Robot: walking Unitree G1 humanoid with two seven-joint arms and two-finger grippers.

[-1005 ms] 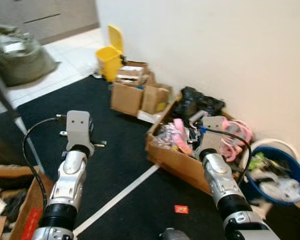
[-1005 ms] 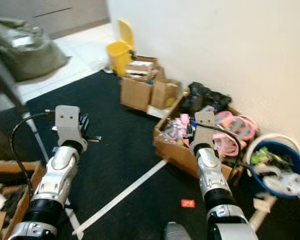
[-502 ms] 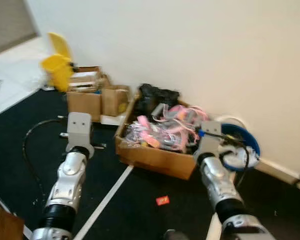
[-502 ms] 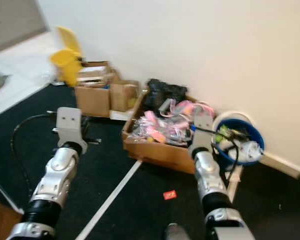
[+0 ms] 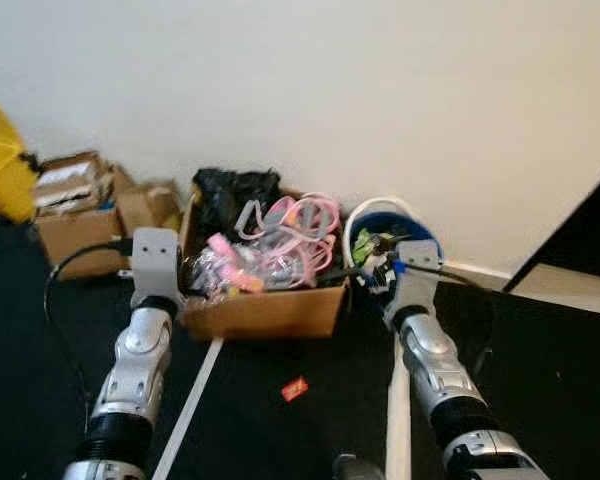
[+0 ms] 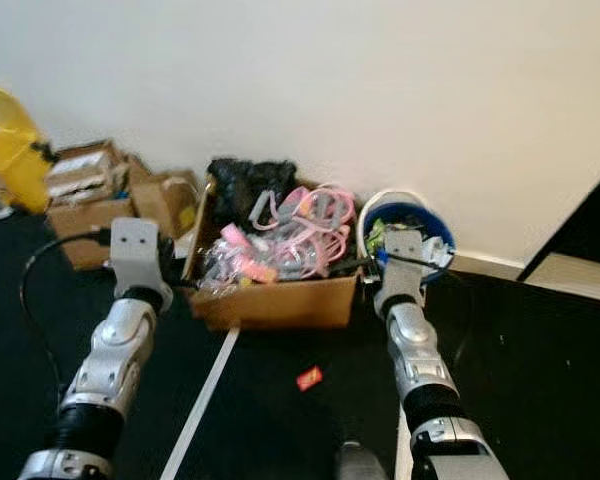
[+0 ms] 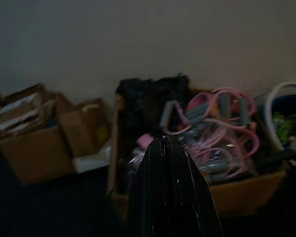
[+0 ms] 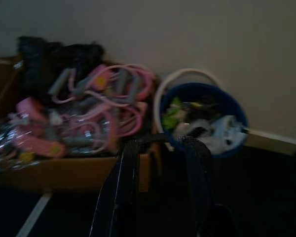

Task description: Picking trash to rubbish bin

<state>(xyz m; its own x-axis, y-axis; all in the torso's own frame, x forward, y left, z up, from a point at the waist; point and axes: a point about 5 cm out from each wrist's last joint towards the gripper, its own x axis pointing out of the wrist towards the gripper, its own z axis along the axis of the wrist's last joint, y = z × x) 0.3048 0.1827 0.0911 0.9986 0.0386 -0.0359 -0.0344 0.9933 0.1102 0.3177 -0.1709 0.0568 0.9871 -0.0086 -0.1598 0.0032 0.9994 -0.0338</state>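
A: Where is the trash?
B: A small red scrap (image 5: pixel 294 389) lies on the black floor (image 5: pixel 540 370), low centre of the frame, beside a white floor line (image 5: pixel 187 415).
A: And the bin?
B: A blue bin (image 6: pixel 410 222), already stuffed, stands upper right of it by the wall (image 5: pixel 380 90), touching a cardboard box (image 5: pixel 265 310) of pink loops.
A: Grippers?
B: Left gripper (image 7: pixel 164 139) is clenched, empty; right gripper (image 8: pixel 160 144) is released, empty. Small boxes (image 6: pixel 90 215) and a yellow bin (image 6: pixel 8 150) sit upper left.

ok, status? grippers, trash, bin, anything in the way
Left gripper shut, right gripper open, both empty. Red scrap on mat, unpicked. Blue bin by wall, already holding trash. Cardboard box beside it.
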